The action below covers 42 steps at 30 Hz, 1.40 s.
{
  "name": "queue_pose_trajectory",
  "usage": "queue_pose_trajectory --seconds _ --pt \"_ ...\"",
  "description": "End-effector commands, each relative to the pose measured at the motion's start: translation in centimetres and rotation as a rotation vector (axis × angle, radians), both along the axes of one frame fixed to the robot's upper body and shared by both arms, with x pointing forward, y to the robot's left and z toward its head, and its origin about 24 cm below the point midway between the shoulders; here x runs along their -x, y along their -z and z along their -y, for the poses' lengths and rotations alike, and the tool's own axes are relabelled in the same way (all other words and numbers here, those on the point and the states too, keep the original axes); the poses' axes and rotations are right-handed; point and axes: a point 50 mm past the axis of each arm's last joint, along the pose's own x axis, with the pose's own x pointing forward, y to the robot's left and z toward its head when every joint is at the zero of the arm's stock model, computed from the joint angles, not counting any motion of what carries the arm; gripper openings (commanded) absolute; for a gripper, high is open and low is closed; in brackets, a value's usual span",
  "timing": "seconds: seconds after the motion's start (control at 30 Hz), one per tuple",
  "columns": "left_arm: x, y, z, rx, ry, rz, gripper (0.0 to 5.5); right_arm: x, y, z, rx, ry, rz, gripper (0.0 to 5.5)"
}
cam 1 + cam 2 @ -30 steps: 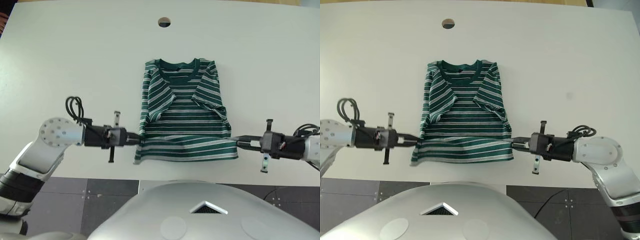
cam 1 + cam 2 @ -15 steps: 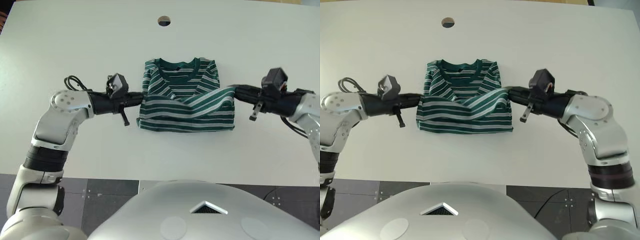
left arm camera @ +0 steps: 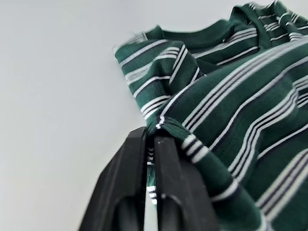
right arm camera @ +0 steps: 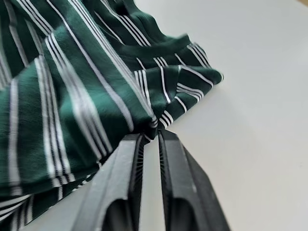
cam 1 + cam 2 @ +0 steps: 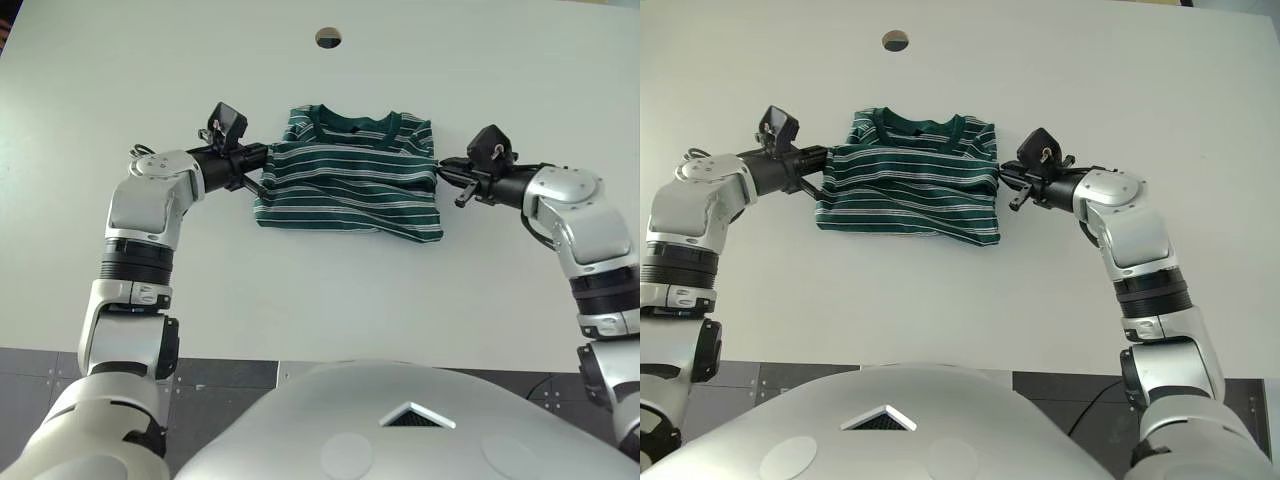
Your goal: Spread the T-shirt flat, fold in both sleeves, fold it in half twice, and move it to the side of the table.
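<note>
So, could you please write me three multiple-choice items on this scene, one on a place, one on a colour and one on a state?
1. Where is the small round hole in the white table relative to the green striped cotton T-shirt?
A. Beside the near hem.
B. Beyond the collar, farther from the robot.
C. Under a sleeve.

2. What colour are the T-shirt's light stripes?
A. White.
B. Red.
C. Yellow.

3. What state are the left tool and right tool in?
A. Both shut above the table.
B. Left open, right shut.
C. Both just starting to open at the T-shirt.

Answers:
1 B, the hole lies past the collar, toward the table's far edge.
2 A, white lines cross the green cloth.
3 C, each tool's fingers are just starting to part at the cloth.
</note>
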Motion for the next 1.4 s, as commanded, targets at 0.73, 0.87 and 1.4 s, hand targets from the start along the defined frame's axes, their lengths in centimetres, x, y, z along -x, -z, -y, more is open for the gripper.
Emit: queue_pose_trajectory --seconds 0.73,0.87,1.4 --pt "-4.4 0.2 -0.2 0.275 -0.422 -0.059 1.45 1.0 -2.5 -5.8 -0.071 -0.292 0.401 1.71" --pt "-4.4 0.2 -0.4 0.280 -0.433 -0.031 1.45 1.0 -1.6 -8.1 -0.079 -0.330 0.395 0.97" --pt "-4.6 -0.6 -0.4 0.319 -0.424 0.035 1.01 1.3 2.7 -9.5 0.065 -0.418 0.265 0.10"
